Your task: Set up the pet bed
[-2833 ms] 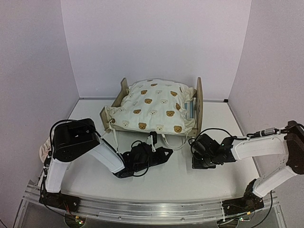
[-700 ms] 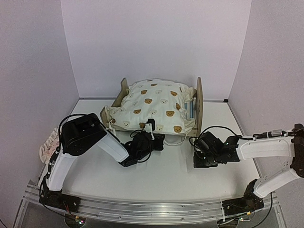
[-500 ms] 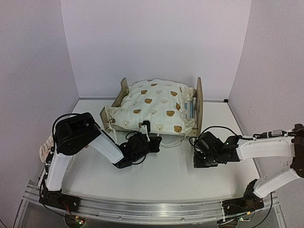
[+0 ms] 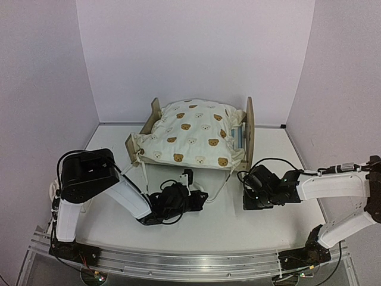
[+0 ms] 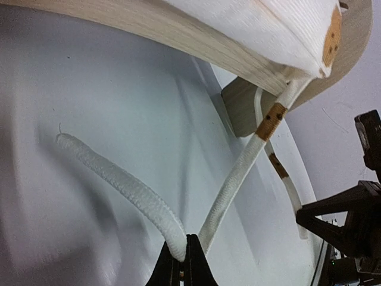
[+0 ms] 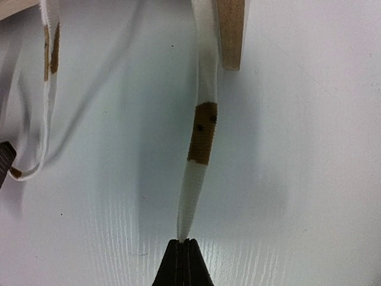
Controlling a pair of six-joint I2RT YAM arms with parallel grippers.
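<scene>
The pet bed [image 4: 249,128] stands at the back centre, its plywood frame mostly under the cream bear-print quilt [image 4: 193,134]; a strip of striped mattress [image 4: 238,136] shows by the headboard. My left gripper [image 4: 201,195] lies low on the table in front of the bed, shut on a folded white quilt tie [image 5: 238,173] at its tips [image 5: 186,238]. My right gripper [image 4: 244,180] sits near the headboard's front leg [image 6: 231,30], shut on the end of another tie [image 6: 193,179] at its tips [image 6: 184,241]. Both ties run up to the quilt's corner.
The pinkish pillow [image 4: 53,189] lies at the far left table edge, mostly behind my left arm. The tie in my left gripper curves between the grippers. Walls close in the table at the back and sides.
My left gripper has pulled back from the quilt's front edge toward the near side, drawing its tie out. The right gripper has stayed put.
</scene>
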